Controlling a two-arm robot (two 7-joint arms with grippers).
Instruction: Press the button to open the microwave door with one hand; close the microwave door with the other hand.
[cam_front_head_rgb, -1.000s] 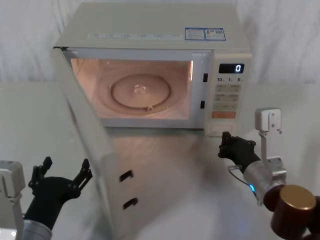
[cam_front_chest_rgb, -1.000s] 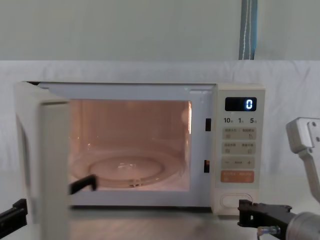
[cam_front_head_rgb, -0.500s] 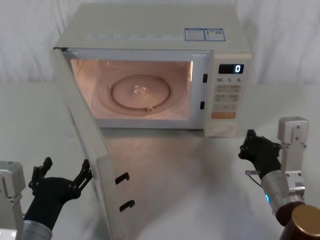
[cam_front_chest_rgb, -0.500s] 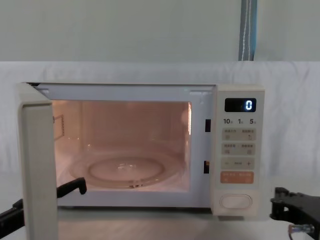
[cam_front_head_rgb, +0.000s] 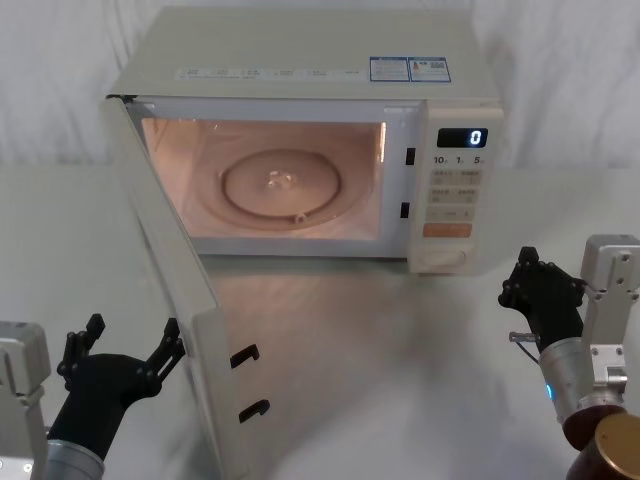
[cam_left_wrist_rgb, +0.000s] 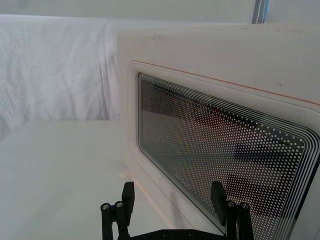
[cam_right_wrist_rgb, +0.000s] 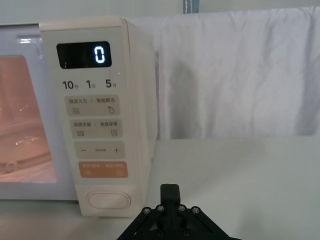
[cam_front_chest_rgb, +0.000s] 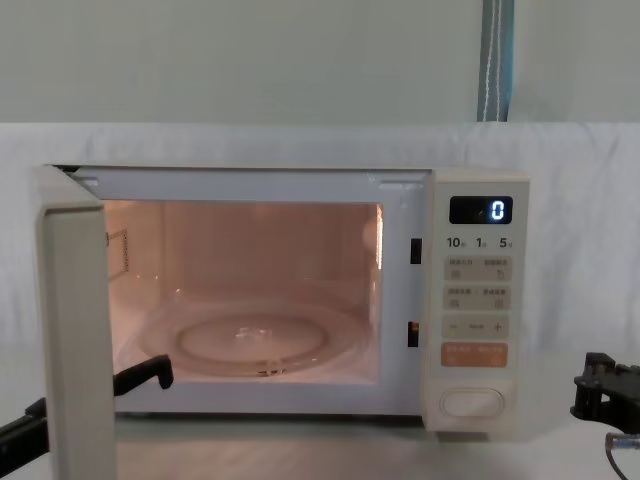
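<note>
The microwave door (cam_front_head_rgb: 170, 285) stands swung wide open toward my left, its edge (cam_front_chest_rgb: 75, 340) facing the chest view. The lit cavity and its glass turntable (cam_front_head_rgb: 281, 183) are exposed. My left gripper (cam_front_head_rgb: 133, 338) is open, low and just outside the door. In the left wrist view it (cam_left_wrist_rgb: 173, 196) faces the door's dotted window (cam_left_wrist_rgb: 225, 150) without touching it. The button (cam_front_head_rgb: 447, 259) sits at the bottom of the control panel, also clear in the right wrist view (cam_right_wrist_rgb: 109, 199). My right gripper (cam_front_head_rgb: 530, 275) is shut, empty, and off to the right of the panel, apart from it.
The microwave (cam_front_head_rgb: 300, 60) stands on a white cloth-covered table (cam_front_head_rgb: 380, 380). Its display (cam_right_wrist_rgb: 84, 55) reads 0. An orange key (cam_right_wrist_rgb: 102, 170) lies just above the button. A white cloth backdrop (cam_right_wrist_rgb: 235, 75) hangs behind. One black door latch shows past the door's edge.
My right gripper has drawn back from the button, to the right and toward me. The door swung a little wider, then stopped. My left gripper has stayed in place.
</note>
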